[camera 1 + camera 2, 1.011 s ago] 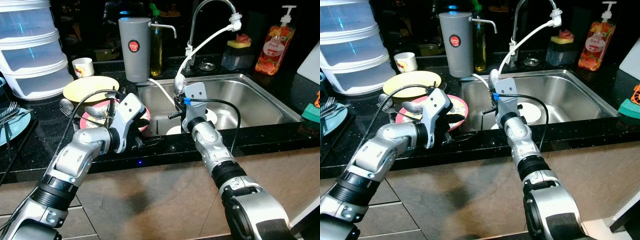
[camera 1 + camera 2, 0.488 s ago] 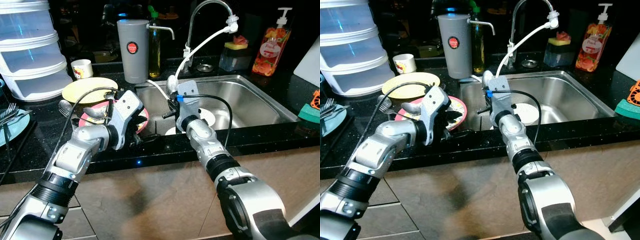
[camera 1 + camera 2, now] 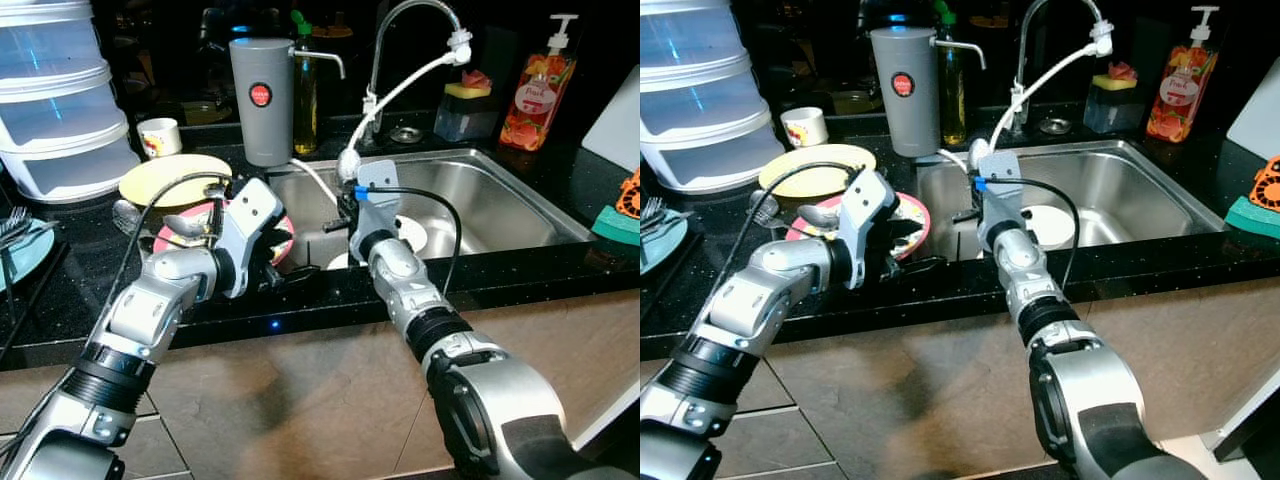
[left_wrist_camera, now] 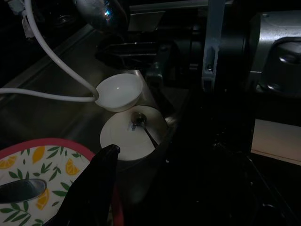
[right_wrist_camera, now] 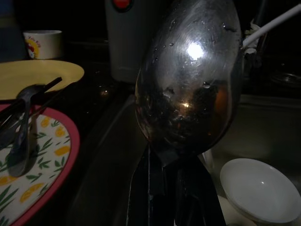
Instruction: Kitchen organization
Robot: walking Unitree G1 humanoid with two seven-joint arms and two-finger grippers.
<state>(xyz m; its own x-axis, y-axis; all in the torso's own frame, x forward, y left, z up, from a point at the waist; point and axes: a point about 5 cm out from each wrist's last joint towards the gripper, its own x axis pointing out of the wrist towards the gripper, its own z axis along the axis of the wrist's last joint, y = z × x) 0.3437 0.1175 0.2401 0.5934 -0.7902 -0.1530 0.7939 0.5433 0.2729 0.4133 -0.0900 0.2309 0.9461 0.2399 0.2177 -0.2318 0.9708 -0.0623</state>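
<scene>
Both silver arms were stretched forward from the body, bent at the elbow. The left gripper (image 3: 300,272) was held low at the left, its wrist turned inward so the black fingers (image 4: 96,181) pointed toward the right arm; whether they were apart could not be told. The right gripper (image 3: 344,205) was raised higher, pointing forward, about level, its fingers closed together on a held spoon (image 5: 190,80).

Two silver arms are seen, built of rounded metallic segments joined by black ribbed collars. Each wrist is capped by a pale grey angular housing, from which a black cable is looped back along the forearm. A small blue clip is fixed on the right wrist housing. The jaws are formed of long black fingers.
</scene>
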